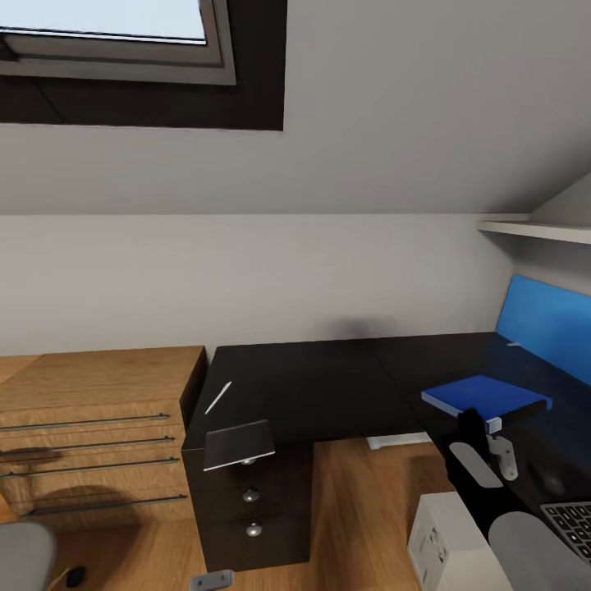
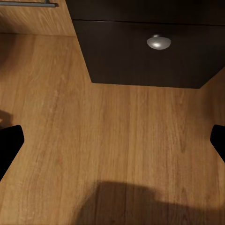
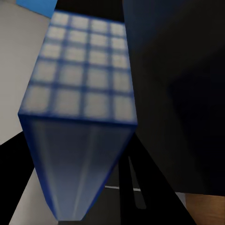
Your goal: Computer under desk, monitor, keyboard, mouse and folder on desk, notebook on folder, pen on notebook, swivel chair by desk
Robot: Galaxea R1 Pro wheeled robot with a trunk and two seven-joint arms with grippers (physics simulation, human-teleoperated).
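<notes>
Folder (image 1: 486,399), held at its near edge by the right gripper (image 1: 480,427), hung over the desk (image 1: 328,386) by the blue back panel (image 1: 546,328); the right claw looked clamped on it. The left gripper's (image 2: 112,140) fingers stood wide apart and empty above the floor (image 2: 93,122). Notebook (image 1: 239,444) and pen (image 1: 218,397) waited at the desk's left end, unstacked. Keyboard (image 1: 574,525) lay on the desk.

The wood floor (image 2: 112,140) spreads out below a black drawer (image 2: 140,51) with a round silver knob (image 2: 158,42). Two black fingertips (image 2: 9,145) sit far apart over the floor, near a dark shadow (image 2: 136,204).
</notes>
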